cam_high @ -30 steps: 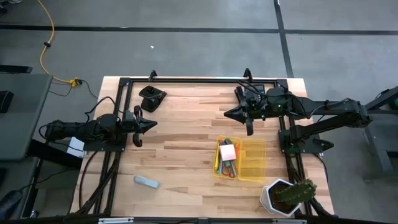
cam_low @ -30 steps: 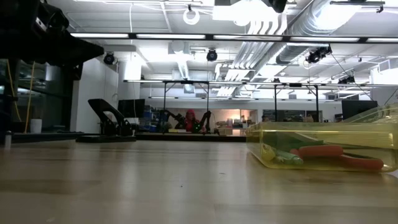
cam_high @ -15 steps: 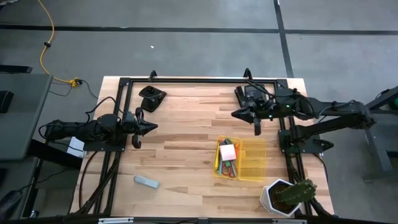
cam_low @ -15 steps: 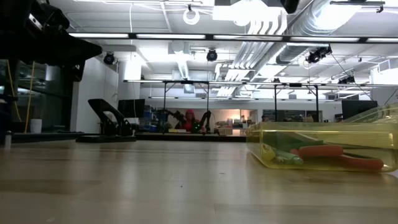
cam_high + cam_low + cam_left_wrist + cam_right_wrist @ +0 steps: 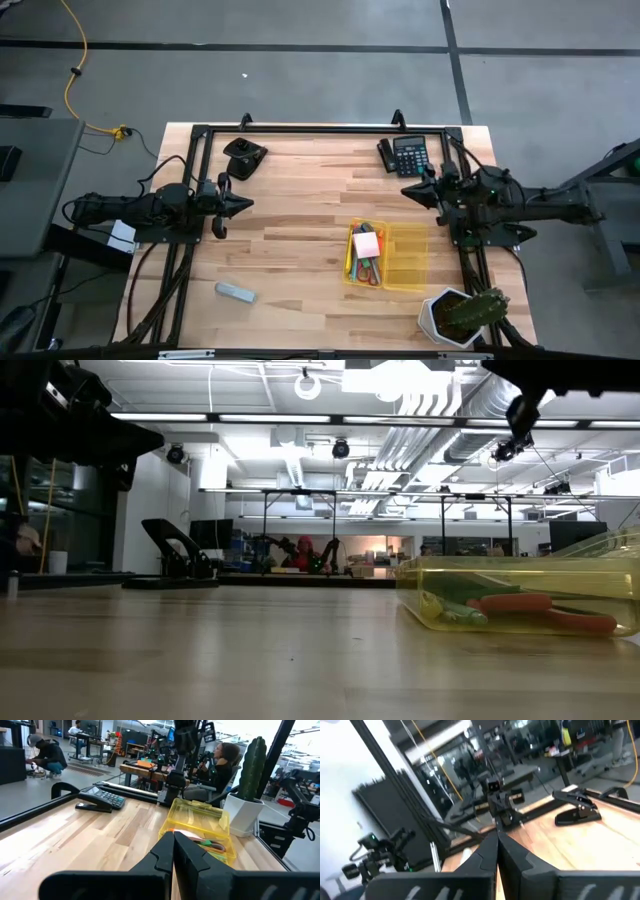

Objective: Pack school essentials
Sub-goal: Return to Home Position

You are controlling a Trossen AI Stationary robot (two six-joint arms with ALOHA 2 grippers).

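Wooden tabletop (image 5: 300,240), filled yellow box (image 5: 408,260) nearer right pincer (image 5: 405,188) than left pincer (image 5: 248,202), both closed, empty.

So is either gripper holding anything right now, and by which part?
Nothing is held. The left gripper and the right gripper are both shut and empty, at opposite sides of the table.

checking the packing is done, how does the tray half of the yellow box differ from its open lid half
The tray half holds stationery, with a pink sticky-note pad on top; the lid half holds nothing. The tray half lies flat on the table; the lid half slants upward in the left wrist view. Both are clear yellow plastic, joined along one edge.
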